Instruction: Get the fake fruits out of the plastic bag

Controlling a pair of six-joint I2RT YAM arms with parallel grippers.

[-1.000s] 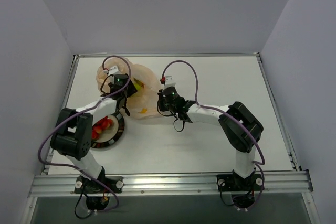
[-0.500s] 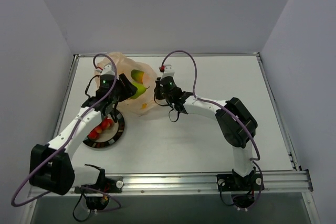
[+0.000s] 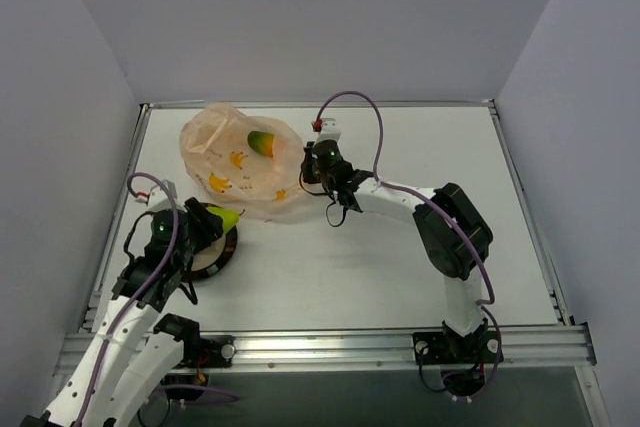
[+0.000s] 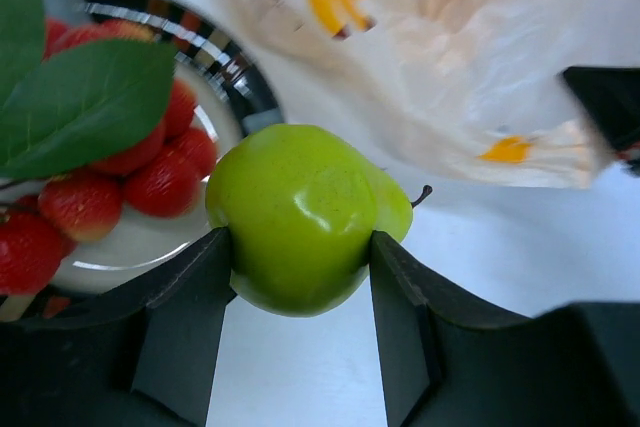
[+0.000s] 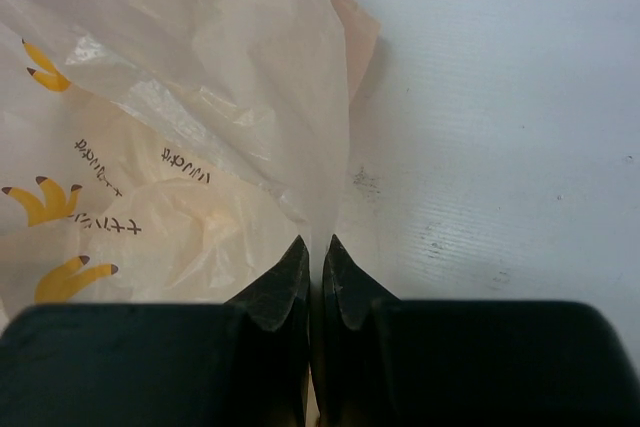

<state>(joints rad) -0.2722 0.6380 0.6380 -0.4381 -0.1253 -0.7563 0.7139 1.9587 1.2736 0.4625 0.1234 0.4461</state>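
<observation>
The pale orange plastic bag [image 3: 240,162] with banana prints lies at the table's back left, an orange-green mango-like fruit [image 3: 260,141] inside it. My left gripper [image 3: 212,221] is shut on the yellow-green pear [image 4: 305,212] and holds it over the back right rim of the black-rimmed plate [image 3: 225,247]. Several red pieces [image 4: 150,172] with green leaves lie on that plate [image 4: 235,67]. My right gripper [image 3: 312,175] is shut on the bag's right edge [image 5: 320,177], its jaws pinched together on the thin film. The bag [image 4: 450,67] also shows in the left wrist view.
The table's metal rails run along all four edges. Grey walls stand close at the left, right and back. The right arm [image 3: 420,212] stretches across the middle of the table toward the bag.
My left gripper has drawn back out of the bag with the pear, toward me and down-left to the plate. The bag has settled flatter. The right gripper keeps its hold on the bag.
</observation>
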